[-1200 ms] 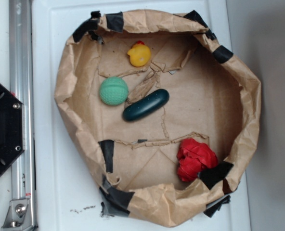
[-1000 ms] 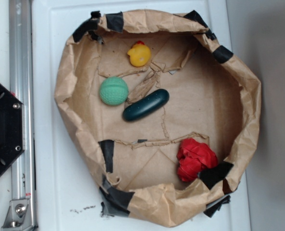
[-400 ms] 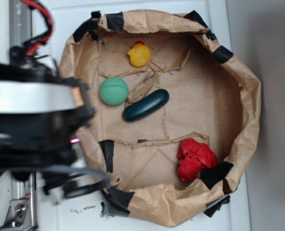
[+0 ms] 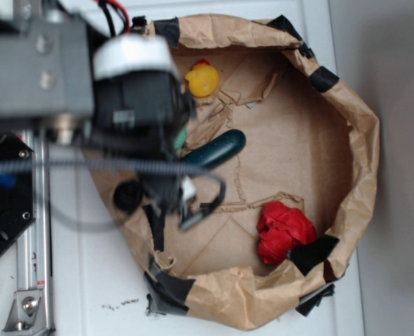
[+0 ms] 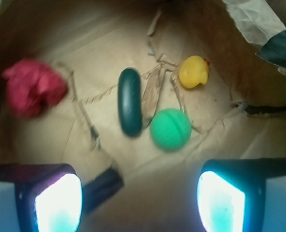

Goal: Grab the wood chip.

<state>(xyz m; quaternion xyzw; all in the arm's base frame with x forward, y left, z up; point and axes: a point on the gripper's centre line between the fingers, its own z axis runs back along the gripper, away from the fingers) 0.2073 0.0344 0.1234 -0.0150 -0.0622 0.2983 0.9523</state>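
Observation:
The wood chip shows in both views. Inside the brown paper bowl lie the wood chip, a yellow duck, a green ball, a dark teal oblong piece and a red crumpled lump. My gripper hangs above the bowl's left wall, near a black tape strip. It is open wide with nothing between its fingers. In the exterior view the arm hides nearly all of the green ball.
The bowl's crumpled paper walls rise all round, patched with black tape. It sits on a white tray. A metal rail and a black base plate stand to the left.
The arm has swung in from the left and now reaches over the bowl's left side. The objects in the bowl have not moved.

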